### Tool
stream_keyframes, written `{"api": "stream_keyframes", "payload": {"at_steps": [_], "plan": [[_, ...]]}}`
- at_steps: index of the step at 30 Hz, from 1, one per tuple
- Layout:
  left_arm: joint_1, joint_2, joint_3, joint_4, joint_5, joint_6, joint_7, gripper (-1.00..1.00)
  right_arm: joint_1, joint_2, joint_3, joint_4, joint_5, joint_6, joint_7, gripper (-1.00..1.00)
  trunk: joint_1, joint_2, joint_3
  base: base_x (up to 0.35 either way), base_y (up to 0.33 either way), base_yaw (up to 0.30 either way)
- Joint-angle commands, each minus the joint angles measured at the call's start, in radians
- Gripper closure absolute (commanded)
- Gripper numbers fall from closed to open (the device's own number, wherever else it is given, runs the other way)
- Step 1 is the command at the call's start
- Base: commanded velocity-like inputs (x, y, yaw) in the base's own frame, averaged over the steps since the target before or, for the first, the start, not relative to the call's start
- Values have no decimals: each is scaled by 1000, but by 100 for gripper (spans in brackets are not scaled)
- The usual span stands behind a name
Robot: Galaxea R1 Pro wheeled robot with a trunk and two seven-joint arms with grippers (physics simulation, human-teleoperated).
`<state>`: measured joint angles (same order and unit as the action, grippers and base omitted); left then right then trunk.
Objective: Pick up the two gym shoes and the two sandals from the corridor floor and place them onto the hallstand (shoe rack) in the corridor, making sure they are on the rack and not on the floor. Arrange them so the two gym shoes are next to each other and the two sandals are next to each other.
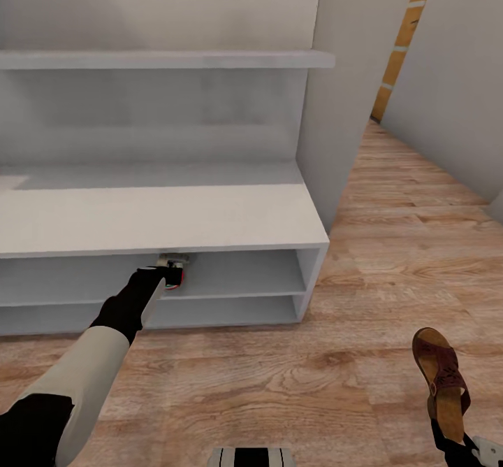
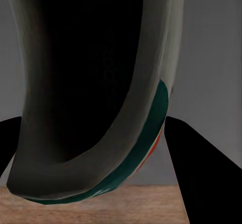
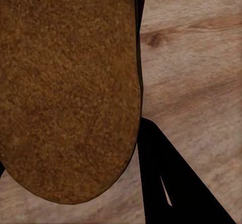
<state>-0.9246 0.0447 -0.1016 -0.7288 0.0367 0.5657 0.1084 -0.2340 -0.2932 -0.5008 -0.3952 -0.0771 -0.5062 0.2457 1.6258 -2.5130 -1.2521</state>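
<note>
My left gripper point(image 1: 159, 276) is shut on a gym shoe point(image 1: 175, 264), white with a red patch, held at the mouth of the hallstand's point(image 1: 154, 219) upper shelf slot, just under the bench top. The left wrist view looks into that gym shoe point(image 2: 101, 108), with its dark opening, teal outer band and a red patch. At the lower right my right gripper point(image 1: 455, 444) is shut on a dark brown sandal point(image 1: 439, 376), held toe-up above the corridor floor point(image 1: 279, 383). Up close, the sandal's tan sole point(image 3: 65, 88) lies beside a black finger point(image 3: 161, 183).
A floating shelf point(image 1: 161, 59) runs above the bench. A grey wall panel point(image 1: 342, 103) stands right of the stand. The corridor continues back right past an orange-yellow strip point(image 1: 402, 40). My base point(image 1: 251, 456) shows at the bottom edge.
</note>
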Motion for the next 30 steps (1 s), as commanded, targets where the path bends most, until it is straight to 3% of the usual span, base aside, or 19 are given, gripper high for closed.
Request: {"api": "stream_keyframes", "payload": {"at_steps": [1, 24, 25, 30], "plan": [[0, 1, -6, -1, 3, 5, 5, 100, -1, 0, -4, 1, -12, 0, 12, 100, 0, 0, -1, 10, 0, 0], [0, 6, -6, -3, 3, 5, 5, 100, -1, 0, -4, 1, -12, 0, 12, 100, 0, 0, -1, 38, 0, 0], [0, 7, -6, -3, 3, 5, 6, -100, -1, 0, -4, 1, -12, 0, 12, 100, 0, 0, -1, 0, 0, 0], [0, 7, -6, -4, 3, 6, 14, -100, -1, 0, -4, 1, -12, 0, 12, 100, 0, 0, -1, 0, 0, 0]]}}
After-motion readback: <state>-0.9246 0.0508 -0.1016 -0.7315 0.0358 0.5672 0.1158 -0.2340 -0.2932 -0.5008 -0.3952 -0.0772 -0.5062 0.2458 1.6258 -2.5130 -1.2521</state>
